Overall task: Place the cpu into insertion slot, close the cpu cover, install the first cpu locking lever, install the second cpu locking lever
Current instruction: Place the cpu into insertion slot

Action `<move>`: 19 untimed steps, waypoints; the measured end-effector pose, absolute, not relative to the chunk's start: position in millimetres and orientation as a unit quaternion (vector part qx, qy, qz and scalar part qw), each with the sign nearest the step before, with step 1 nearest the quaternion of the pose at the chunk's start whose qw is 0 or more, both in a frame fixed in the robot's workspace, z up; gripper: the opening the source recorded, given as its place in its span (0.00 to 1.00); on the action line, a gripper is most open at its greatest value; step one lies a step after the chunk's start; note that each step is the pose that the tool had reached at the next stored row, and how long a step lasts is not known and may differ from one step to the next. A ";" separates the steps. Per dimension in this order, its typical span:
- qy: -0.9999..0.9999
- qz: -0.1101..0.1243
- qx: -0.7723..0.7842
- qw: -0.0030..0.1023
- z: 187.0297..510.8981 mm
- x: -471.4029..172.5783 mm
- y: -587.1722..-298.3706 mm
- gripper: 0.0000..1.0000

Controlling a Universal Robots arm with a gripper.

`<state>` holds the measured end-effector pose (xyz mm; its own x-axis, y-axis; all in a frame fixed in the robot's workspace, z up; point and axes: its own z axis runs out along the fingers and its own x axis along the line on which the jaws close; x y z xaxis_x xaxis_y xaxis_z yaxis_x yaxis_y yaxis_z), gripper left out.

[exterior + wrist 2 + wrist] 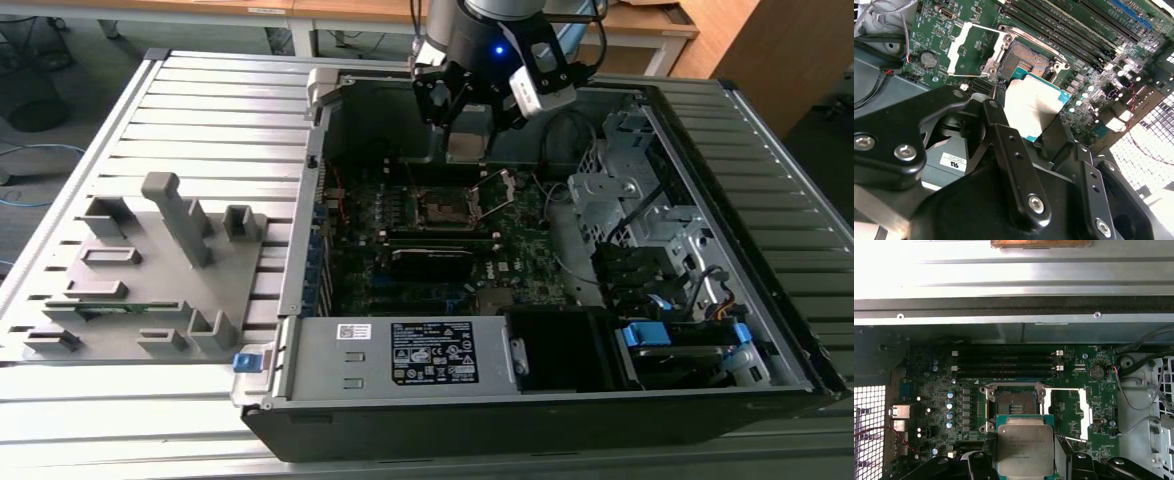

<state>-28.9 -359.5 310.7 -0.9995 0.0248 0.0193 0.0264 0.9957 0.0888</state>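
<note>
My gripper (465, 140) hangs inside the open computer case, above the motherboard, and is shut on the cpu (1025, 450). The cpu is a flat square chip with a grey metal top and a green edge, pinched between the two black fingers (1004, 135) in both wrist views. The insertion slot (1015, 402) lies open just beyond the chip, its dark contact field bare inside a silver rim. The cpu cover (1069, 410), a thin silver frame with a window, is swung open beside the slot. In the exterior view the slot (441, 208) sits below and in front of the gripper.
Long black memory slots (1006, 365) run beside the socket. A labelled grey power supply box (400, 355) fills the case's near side. A drive cage (641, 190) and cables stand at the exterior view's right. A grey fixture tray (147, 270) lies outside the case at the left.
</note>
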 end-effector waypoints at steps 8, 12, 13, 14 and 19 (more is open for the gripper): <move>-0.999 -0.045 -0.013 0.009 306.3 -28.9 -359.5 0.54; -0.999 -0.045 -0.013 0.009 300.2 -29.0 -359.6 0.54; -0.999 -0.045 -0.013 0.009 298.4 -29.1 -359.6 0.54; -0.999 -0.045 -0.013 0.009 296.6 -29.4 -359.5 0.54; -0.999 -0.045 -0.013 0.008 287.4 -33.5 -359.5 0.54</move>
<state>-33.5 -359.5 287.4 -0.9995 0.0248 0.0178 0.0263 0.9957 0.0890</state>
